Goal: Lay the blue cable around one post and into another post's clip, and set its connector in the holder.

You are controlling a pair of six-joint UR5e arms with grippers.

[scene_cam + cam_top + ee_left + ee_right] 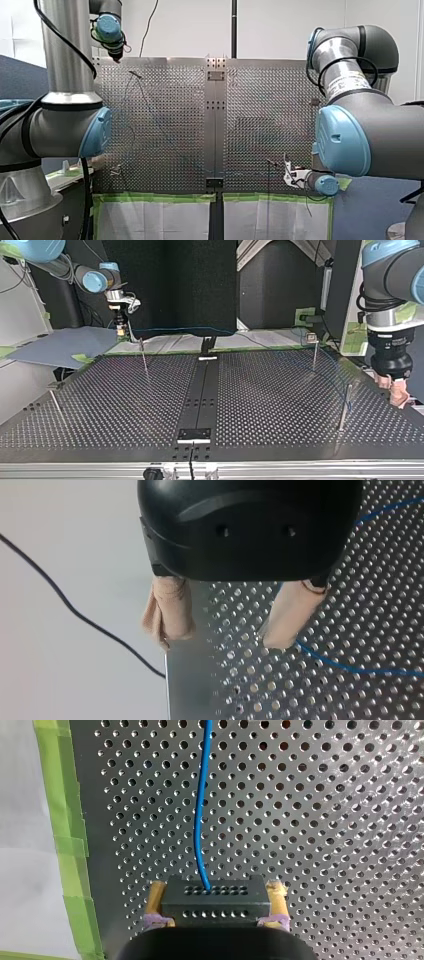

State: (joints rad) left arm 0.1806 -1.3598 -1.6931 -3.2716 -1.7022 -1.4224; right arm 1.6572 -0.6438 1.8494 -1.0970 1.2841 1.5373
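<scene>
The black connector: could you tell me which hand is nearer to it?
Right. My right hand clamps the connector; my left hand is open, diagonally across the table.

left jaws spread, right jaws clamped tight

In the right wrist view the black body of my right gripper (216, 889) hides the lower part of the connector (214, 902), and the blue cable (200, 820) runs out past the edge. In the left wrist view the housing of my left gripper (220, 640) covers its finger bases and a stretch of cable. In the front view the cable is too thin and faint against the perforated table (260, 100) for me to trace, and both grippers are too small to read.
</scene>
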